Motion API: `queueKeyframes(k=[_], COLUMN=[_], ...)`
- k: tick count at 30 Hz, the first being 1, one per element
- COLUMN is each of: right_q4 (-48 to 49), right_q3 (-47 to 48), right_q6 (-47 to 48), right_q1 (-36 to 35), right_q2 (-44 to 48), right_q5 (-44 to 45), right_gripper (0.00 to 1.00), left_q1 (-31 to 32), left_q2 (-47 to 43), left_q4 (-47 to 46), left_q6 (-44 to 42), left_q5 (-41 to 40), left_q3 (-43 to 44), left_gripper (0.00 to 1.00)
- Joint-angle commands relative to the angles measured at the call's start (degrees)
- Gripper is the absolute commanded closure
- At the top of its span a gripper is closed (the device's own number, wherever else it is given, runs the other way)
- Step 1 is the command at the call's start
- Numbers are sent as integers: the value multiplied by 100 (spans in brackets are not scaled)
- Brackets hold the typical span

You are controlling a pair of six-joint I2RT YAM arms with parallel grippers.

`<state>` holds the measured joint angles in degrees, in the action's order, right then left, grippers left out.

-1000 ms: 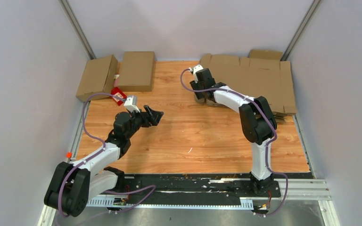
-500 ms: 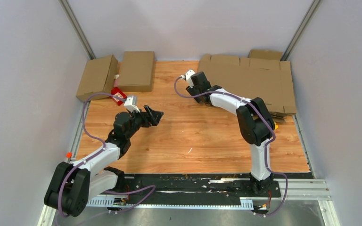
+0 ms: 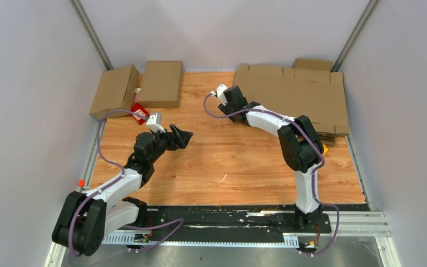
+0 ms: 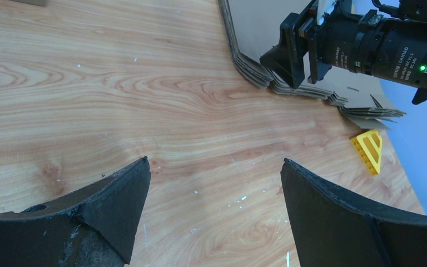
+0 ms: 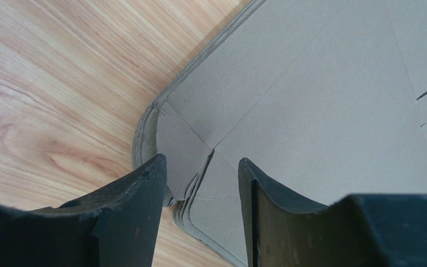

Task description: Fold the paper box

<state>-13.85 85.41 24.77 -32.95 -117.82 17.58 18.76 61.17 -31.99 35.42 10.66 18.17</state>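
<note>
At one o'clock on the wooden counter (image 3: 228,167), your right hand (image 3: 229,95) hangs over the stack of flat brown cardboard box blanks (image 3: 303,94). It sits above the corner of the stack nearest the counter's middle. Its jaws stand about half apart and pinch nothing. In the wrist view they frame the rounded corner flap of the top sheet, which lies flat on the sheets beneath. That placement reads as a set-up to peel one blank off the pile, since a corner is where a single sheet is easiest to catch.

Your left hand (image 3: 180,135) waits at nine o'clock, well apart from the stack, spread wide and empty above bare wood. It points across toward the right hand, probably ready to take or steady the far side of a sheet once one comes free.

Two closed brown cardboard boxes (image 3: 161,83) rest at eleven o'clock against the back wall, apparently finished examples parked clear of the work. A small yellow plastic wedge (image 4: 370,149) lies by the stack's near edge. No folding has begun.
</note>
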Motion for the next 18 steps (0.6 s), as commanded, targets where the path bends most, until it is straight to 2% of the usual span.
queueKeyframes(k=[1,9,18], right_q4=[187,140,72], right_q3=[5,37,159], right_q6=[127,134,220], right_q1=[-92,-174,-210], right_q2=[4,4,-221], right_q5=[122,16,423], right_gripper=[48,45,46], left_q1=[39,40,40], left_q2=[-96,-82,-87], left_q4=[-133,-152,-150], left_q6=[-122,-101,-114], left_q5=[51,68,68], left_q3=[200,204,206], left_gripper=[5,5,6])
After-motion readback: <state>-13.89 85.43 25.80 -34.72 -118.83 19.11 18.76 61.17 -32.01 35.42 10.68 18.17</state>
